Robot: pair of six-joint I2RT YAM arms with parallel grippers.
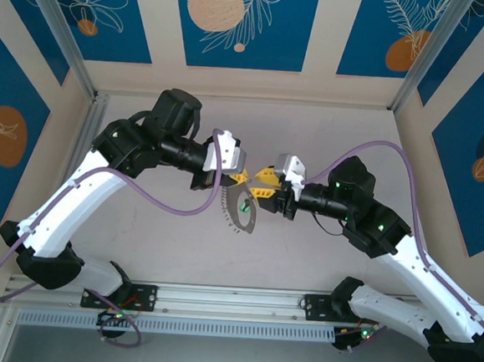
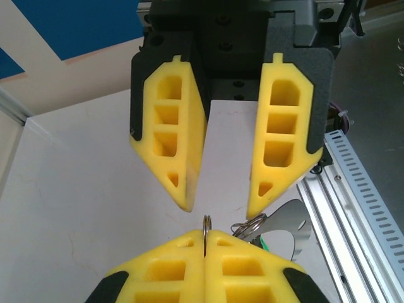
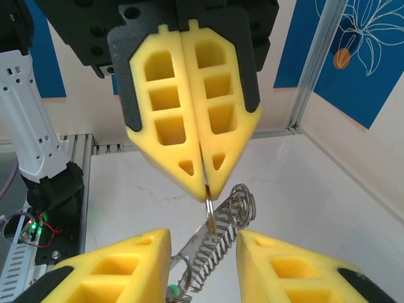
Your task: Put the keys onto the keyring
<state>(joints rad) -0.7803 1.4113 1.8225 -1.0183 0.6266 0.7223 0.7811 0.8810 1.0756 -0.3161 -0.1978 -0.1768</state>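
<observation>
My left tool [image 3: 206, 189] is shut on the keyring [image 3: 243, 203], pinching its thin wire at the very tips, and the rest hangs limp above the table [image 3: 315, 189]. My right tool [image 2: 221, 208] faces it with jaws apart on either side of the dangling metal, gripping nothing. A green key head [image 3: 170, 290] shows low in that cluster. I cannot tell whether it is threaded on. I judge the threading unfinished.
</observation>
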